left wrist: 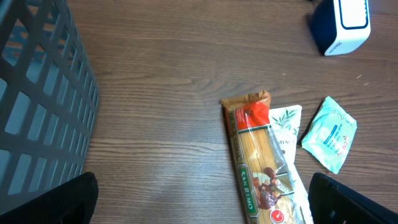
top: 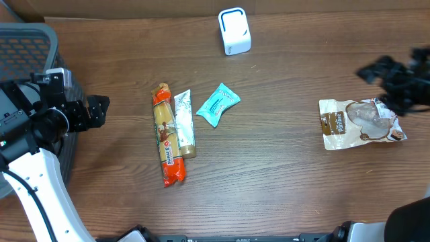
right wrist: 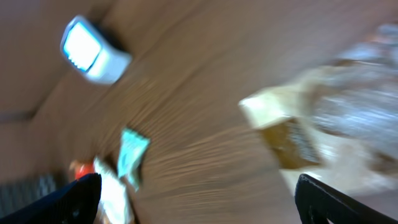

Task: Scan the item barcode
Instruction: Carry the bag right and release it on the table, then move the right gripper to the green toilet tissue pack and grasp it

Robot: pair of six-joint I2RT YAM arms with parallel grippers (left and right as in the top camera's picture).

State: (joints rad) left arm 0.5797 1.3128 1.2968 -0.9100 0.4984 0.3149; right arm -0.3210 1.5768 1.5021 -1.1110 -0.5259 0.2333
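Note:
The white and blue barcode scanner (top: 234, 31) stands at the back of the table, also in the left wrist view (left wrist: 342, 25) and blurred in the right wrist view (right wrist: 93, 50). A brown and white pouch (top: 359, 122) lies flat at the right, just below my right gripper (top: 388, 75), which is open and motion-blurred, with nothing in it. In the right wrist view the pouch (right wrist: 329, 124) sits ahead of the open right gripper (right wrist: 199, 199). My left gripper (top: 95, 111) is open and empty at the left, short of the items; the left gripper (left wrist: 202, 205) frames bare wood.
A long pasta pack (top: 168, 134), a white-green packet (top: 184, 123) and a teal packet (top: 217, 104) lie mid-table. In the left wrist view the pasta pack (left wrist: 258, 162) lies just inside the right finger. A grey basket (top: 27, 47) stands at the far left.

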